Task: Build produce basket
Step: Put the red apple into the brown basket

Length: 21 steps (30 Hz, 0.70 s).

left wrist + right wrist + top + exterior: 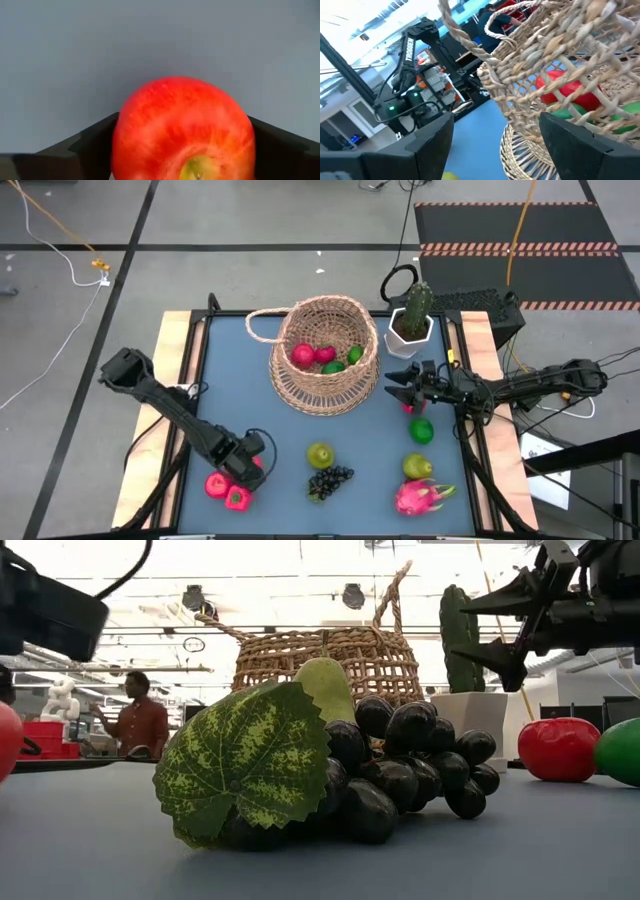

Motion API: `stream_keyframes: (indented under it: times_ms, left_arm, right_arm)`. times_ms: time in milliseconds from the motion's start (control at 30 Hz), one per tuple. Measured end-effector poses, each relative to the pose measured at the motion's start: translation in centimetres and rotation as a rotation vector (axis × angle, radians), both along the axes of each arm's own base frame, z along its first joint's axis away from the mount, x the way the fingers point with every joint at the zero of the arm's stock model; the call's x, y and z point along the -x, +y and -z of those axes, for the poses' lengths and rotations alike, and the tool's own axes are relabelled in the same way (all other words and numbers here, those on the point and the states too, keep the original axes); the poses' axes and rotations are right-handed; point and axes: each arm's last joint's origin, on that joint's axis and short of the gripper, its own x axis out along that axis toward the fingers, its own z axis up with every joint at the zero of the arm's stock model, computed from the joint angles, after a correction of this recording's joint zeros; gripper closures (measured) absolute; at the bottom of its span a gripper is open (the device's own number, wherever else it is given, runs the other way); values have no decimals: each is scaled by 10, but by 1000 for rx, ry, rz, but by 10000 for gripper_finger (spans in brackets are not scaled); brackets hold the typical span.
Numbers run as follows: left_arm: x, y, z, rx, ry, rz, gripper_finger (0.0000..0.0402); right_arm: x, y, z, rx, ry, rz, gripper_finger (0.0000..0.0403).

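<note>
The tan wicker basket (320, 355) stands on its flared base at the table's middle far side, with red and green fruits (325, 358) inside. My left gripper (255, 463) is near the table's near left and is closing on a red apple (182, 125). Two more red fruits (226, 491) lie just beside it. My right gripper (400, 390) hangs open and empty above the table, right of the basket (560, 75), over a red fruit (558, 748) and a lime (422, 430). Grapes (400, 765), two pears (320, 455) and a dragon fruit (420, 497) lie near the front edge. My left gripper has the red apple between its two fingers (95, 145), one on each flank of the fruit (125, 135). The apple's stem end faces the wrist camera. Whether the apple rests on the table or is lifted clear, I cannot tell.
A white pot with a green cactus (412, 320) stands at the far right, close behind my right arm. The basket's thin loop handle (262, 325) sticks out toward the far left. Bare blue table (230, 380) lies left of the basket. A person stands in the room beyond.
</note>
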Motion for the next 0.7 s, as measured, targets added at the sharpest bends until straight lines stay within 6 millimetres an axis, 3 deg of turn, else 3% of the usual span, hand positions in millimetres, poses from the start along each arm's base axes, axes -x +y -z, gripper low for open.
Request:
stream_keyframes:
  times_ms: [167, 367, 567, 700]
  left_arm:
    - [-15, 23, -10, -76, -25, 5, 76]
    - [-34, 57, -50, -192, -23, 89, 76]
    - [-72, 90, -144, -417, -343, 295, 76]
    - [-87, 124, -197, -748, -465, 265, 71]
  right_arm:
    - [0, 0, 0, 19, 3, 6, 112]
    - [0, -1, 2, 111, 37, 46, 112]
    - [0, -1, 3, 243, 72, 45, 112]
    - [0, -1, 4, 316, 97, 48, 112]
